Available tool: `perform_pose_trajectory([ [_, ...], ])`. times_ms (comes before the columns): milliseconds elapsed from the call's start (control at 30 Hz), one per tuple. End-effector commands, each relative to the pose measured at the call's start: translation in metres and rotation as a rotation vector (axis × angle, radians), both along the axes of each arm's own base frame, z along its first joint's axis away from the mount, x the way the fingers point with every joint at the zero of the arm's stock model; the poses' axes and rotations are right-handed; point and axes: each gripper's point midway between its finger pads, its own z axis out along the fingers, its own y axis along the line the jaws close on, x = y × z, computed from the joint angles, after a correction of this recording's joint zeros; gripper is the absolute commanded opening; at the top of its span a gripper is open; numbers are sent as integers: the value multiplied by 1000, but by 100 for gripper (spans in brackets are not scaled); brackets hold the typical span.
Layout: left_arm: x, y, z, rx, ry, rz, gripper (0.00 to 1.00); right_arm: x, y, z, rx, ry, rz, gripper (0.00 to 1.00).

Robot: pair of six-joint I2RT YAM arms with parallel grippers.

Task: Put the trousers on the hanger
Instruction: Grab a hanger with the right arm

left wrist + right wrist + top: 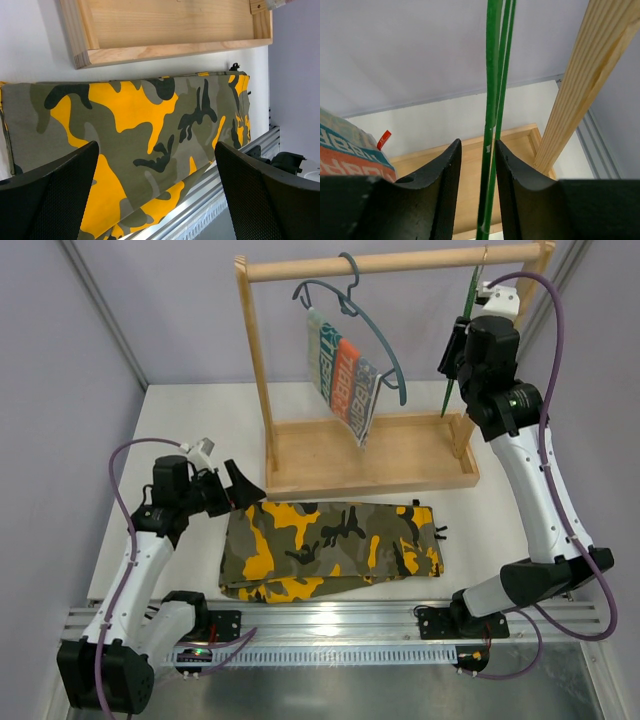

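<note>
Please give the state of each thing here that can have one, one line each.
Long camouflage trousers in olive, black and orange-yellow: folded, lying flat on the table, not held.
Thin green wire hanger: hanging from the wooden rail.
Thicker blue-grey hanger: hanging from the rail, carrying the striped cloth.
Left gripper: open wide, holding nothing.
Right gripper: jaws narrow around the green hanger, a gap on one side.
</note>
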Motion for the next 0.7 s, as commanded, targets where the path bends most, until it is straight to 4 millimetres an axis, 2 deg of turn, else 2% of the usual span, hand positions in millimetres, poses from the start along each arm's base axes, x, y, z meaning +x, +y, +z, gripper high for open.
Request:
perform_pose_trajectory([
  [0,0,-4,9,-10,-41,-28,98,7,0,17,21,-54,0,36],
  [267,-1,-3,7,-1,-34,-18,98,14,-6,20,12,-57,-48,25],
  [667,0,-2,5,4,-28,-13,98,15,-29,23,-64,-36,-151,27],
])
